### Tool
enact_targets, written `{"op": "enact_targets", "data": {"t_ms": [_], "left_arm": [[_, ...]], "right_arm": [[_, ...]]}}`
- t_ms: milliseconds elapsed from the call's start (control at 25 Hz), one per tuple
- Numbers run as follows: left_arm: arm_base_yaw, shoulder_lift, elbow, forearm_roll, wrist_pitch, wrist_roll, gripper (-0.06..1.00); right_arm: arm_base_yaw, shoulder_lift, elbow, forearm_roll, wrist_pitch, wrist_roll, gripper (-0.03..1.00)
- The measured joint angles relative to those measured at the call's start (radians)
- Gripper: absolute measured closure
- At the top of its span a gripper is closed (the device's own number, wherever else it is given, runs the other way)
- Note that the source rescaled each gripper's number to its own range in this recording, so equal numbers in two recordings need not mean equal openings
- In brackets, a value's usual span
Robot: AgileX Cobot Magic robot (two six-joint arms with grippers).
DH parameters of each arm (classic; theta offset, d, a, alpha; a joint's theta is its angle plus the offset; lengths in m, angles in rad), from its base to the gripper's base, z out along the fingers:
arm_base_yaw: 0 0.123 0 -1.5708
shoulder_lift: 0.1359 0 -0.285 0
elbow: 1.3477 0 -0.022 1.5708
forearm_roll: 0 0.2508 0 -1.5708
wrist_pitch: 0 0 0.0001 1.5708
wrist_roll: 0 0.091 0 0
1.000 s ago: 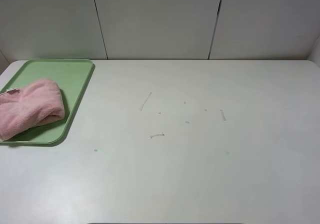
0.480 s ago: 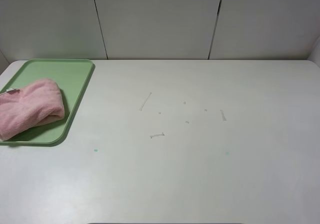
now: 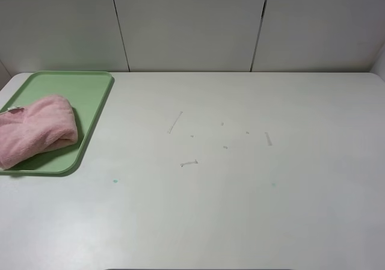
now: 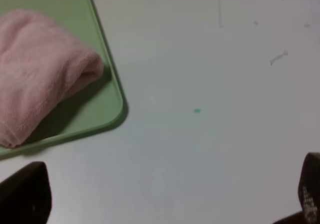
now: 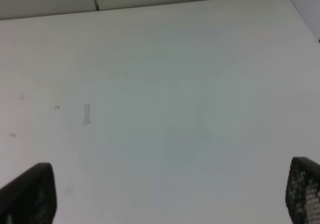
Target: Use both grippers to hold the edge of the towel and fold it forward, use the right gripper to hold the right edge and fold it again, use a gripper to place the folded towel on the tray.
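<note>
Tools both spread wide, empty, left tool (image 4: 165, 199) near tray (image 4: 107, 112), towel (image 4: 40, 69) on it

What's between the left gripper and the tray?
Only bare table, no object. The left wrist view shows the open left gripper apart from the tray, which holds the folded towel.

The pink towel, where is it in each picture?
Exterior high: the towel lies folded on the green tray, far left.
Left wrist: the towel is on the tray, upper left of the picture.
Right wrist: not in it.
Shared landmark: the tray's rounded corner beside the towel.
</note>
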Motion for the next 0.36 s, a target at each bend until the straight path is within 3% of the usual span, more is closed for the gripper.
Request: {"op": "enact_targets", "data": {"t_ms": [360], "left_arm": [[0.000,0.000,0.000,0.000,0.000,-0.027,-0.06]], "right_arm": [[0.000,0.000,0.000,0.000,0.000,0.000,-0.03]]}}
